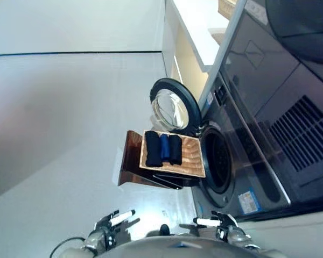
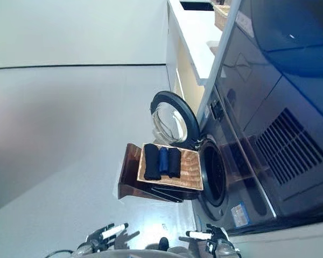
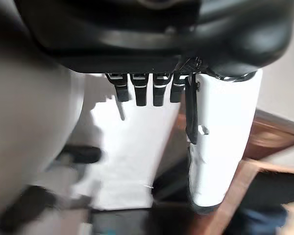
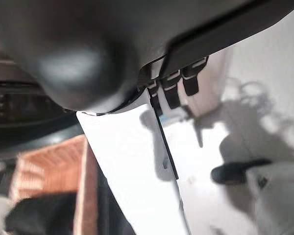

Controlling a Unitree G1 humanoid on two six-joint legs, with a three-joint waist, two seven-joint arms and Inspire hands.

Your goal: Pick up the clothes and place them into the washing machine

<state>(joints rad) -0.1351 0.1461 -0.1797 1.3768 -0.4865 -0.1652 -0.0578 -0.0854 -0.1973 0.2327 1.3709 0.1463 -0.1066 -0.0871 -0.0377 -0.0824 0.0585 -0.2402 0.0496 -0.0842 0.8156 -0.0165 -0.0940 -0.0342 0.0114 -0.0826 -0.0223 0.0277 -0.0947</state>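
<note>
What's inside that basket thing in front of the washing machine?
Three rolled clothes lie side by side in the wicker tray: a black one, a blue one, another black one. Anything underneath them is hidden.

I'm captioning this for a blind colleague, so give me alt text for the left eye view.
A woven wicker tray holding three rolled dark clothes sits on a brown wooden stand before a dark grey washing machine whose round glass door is open. The robot's left hand and right hand hang empty and open, near the view's lower edge.
</note>
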